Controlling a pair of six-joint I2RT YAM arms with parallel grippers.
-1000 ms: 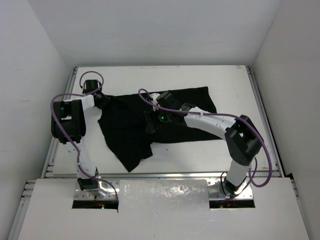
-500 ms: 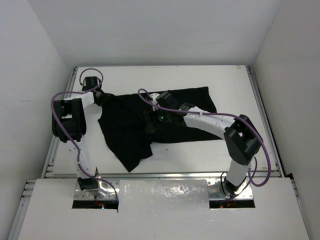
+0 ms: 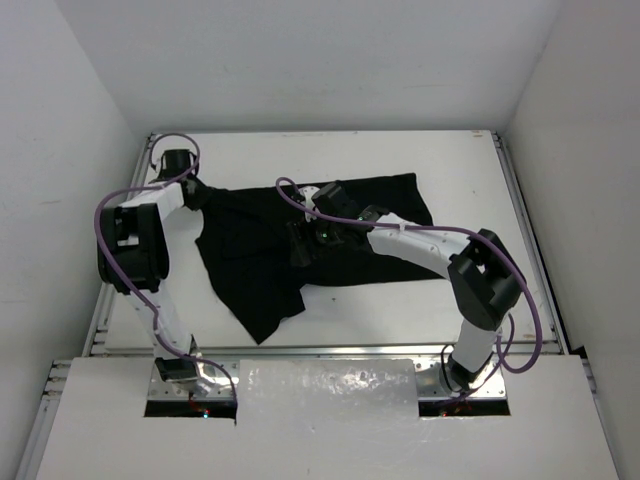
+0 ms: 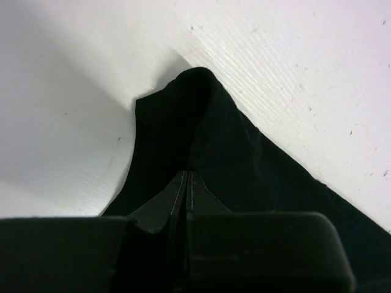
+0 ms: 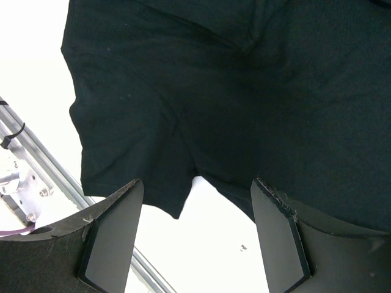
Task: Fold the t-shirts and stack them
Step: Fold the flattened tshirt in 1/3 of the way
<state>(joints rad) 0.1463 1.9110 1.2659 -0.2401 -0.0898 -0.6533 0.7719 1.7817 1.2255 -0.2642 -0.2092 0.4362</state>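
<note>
One black t-shirt [image 3: 245,262] lies spread and rumpled across the white table [image 3: 400,315], one end hanging toward the near edge. My left gripper [image 3: 197,193] is at the shirt's far-left corner. In the left wrist view its jaws [image 4: 188,175] are shut on a fold of the cloth [image 4: 244,165], and the corner peaks just beyond the tips. My right gripper [image 3: 300,247] hovers over the middle of the shirt. In the right wrist view it [image 5: 197,183] is open, with nothing between its fingers, above the shirt [image 5: 214,79] and its lower hem.
A metal rail [image 3: 100,310] frames the table, and it also shows at the left of the right wrist view [image 5: 36,152]. White walls [image 3: 60,150] close in on three sides. Purple cables loop off both arms.
My left gripper has shut on the shirt's far-left corner and drawn it a little toward the back left. The right arm has not moved.
</note>
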